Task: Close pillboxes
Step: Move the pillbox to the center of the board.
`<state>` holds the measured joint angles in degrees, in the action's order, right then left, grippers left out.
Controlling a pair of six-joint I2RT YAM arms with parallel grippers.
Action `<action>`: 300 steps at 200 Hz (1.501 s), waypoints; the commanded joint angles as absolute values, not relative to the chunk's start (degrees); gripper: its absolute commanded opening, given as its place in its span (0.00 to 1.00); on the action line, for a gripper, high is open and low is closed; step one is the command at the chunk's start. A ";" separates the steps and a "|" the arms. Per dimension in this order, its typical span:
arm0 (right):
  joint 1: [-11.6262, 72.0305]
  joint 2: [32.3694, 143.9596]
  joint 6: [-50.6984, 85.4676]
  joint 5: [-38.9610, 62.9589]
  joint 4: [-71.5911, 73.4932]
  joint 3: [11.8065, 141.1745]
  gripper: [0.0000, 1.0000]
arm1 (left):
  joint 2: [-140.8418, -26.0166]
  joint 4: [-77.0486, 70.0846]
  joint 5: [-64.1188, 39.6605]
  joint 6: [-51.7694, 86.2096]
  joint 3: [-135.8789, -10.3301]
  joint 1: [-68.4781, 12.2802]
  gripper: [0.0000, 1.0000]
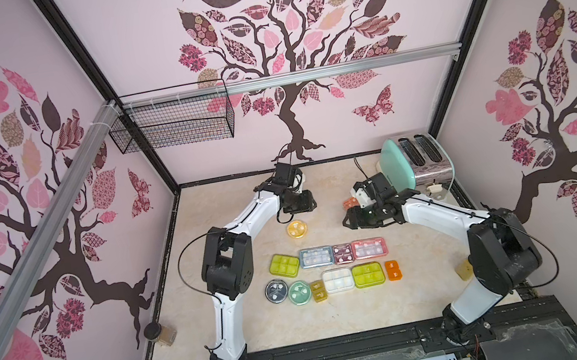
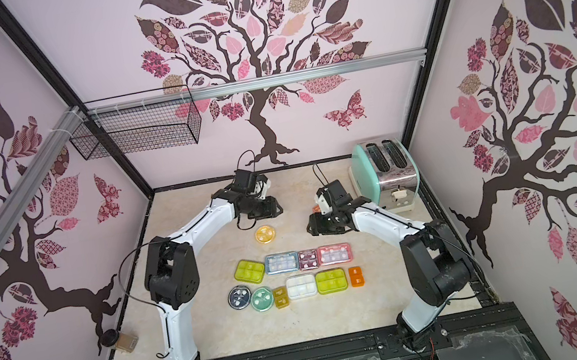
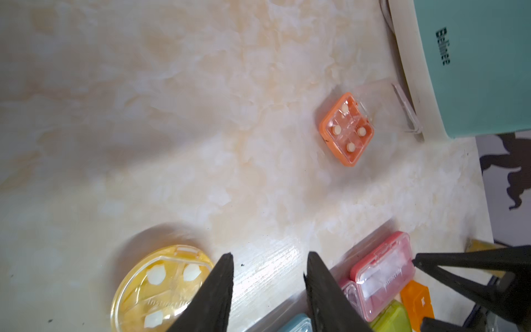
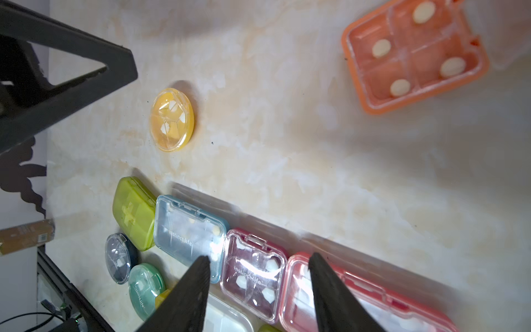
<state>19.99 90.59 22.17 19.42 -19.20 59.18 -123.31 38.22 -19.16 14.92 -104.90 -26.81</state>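
— How do the pincers stand?
— The left pincer [image 3: 270, 254] is spread with nothing between its fingers. It hangs over the table [image 1: 246, 315], just beyond the yellow round pillbox [image 1: 296, 229]. The right pincer [image 4: 258, 255] is spread and empty too. It hangs to the right of that yellow box, between the far row and the orange square pillbox [image 4: 413, 54].
— Where do the boxes lie?
— The orange square pillbox lies open at far right, just left of the mint-green toaster [image 1: 414, 160], with four white pills showing. Its clear lid seems folded back toward the toaster, though it is faint. The yellow one has its lid down.
— And the rows?
— The far row, left to right, has the lime pillbox [image 1: 284, 263], blue pillbox [image 1: 316, 256], maroon pillbox [image 1: 343, 253] and pink pillbox [image 1: 369, 248], side by side with lids down. The near row has the navy round pillbox [image 1: 276, 291], green round pillbox [image 1: 299, 292], amber pillbox [image 1: 318, 291], white pillbox [image 1: 338, 280], second lime pillbox [image 1: 368, 274] and small orange pillbox [image 1: 393, 270].
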 commanded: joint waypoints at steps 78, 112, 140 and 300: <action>13.01 77.03 29.14 20.07 -8.89 42.81 0.62 | -143.87 44.31 -19.41 12.05 -134.34 -31.16 0.49; 12.74 73.05 30.30 18.66 -7.44 39.45 0.63 | -149.00 43.86 -19.79 12.82 -139.62 -32.04 0.49; 12.60 72.66 30.00 18.64 -7.91 38.61 0.64 | -150.69 40.82 -20.29 13.79 -140.30 -33.23 0.50; 12.57 69.78 29.22 18.63 -7.56 35.33 0.65 | -157.14 39.32 -14.94 13.61 -144.15 -35.87 0.34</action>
